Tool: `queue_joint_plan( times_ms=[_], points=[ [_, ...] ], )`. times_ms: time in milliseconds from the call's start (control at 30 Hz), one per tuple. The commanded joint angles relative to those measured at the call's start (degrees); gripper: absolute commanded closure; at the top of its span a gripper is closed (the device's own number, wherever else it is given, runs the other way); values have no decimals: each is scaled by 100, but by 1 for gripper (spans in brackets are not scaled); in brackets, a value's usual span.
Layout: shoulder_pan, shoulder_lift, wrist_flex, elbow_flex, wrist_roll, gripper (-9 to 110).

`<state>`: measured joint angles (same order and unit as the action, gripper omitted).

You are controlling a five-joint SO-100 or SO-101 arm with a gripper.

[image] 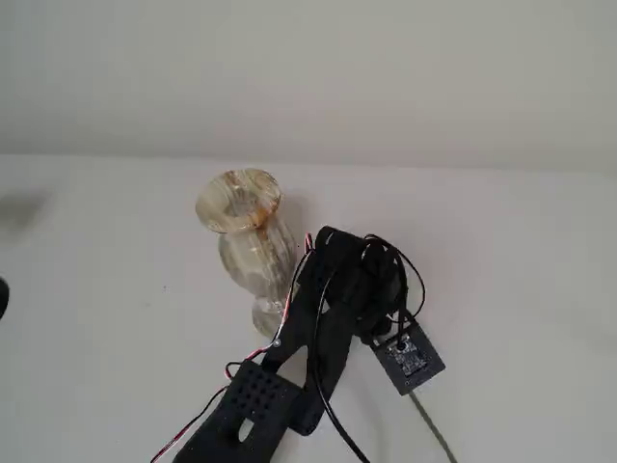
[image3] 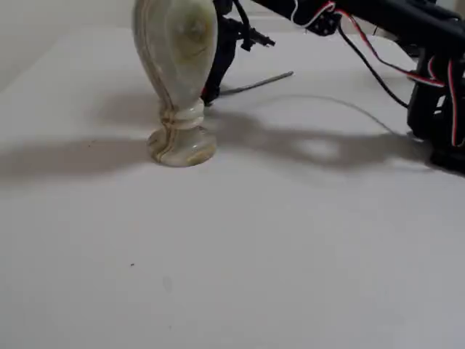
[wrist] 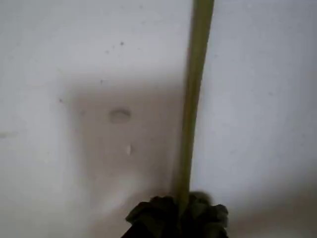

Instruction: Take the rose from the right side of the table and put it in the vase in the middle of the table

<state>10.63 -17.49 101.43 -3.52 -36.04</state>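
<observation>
The rose (wrist: 190, 124) is in the gripper just beside the vase (image3: 178, 80), and the end effector (image3: 212, 91) could bump the vase over.

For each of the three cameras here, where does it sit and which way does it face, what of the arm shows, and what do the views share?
A fixed view: high up, looking down on the white table, the vase and the black arm's back with its wires.
Wrist view: on the arm, close above the table, looking along the rose stem; dark gripper fingertips at the bottom edge, the stem between them.
Another fixed view: near table height, side-on to the vase, the arm reaching behind it with the stem.
Shared: both fixed views show vase and arm.
</observation>
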Motion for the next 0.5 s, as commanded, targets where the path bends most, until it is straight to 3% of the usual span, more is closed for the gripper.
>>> queue_joint_plan(
  times_ms=[0, 133, 467],
  points=[
    [211, -888, -70, -114, -624, 102],
    [519, -1222, -9, -976, -1204, 102],
    [1020, -3085, -580, -958, -2646, 102]
  ],
)
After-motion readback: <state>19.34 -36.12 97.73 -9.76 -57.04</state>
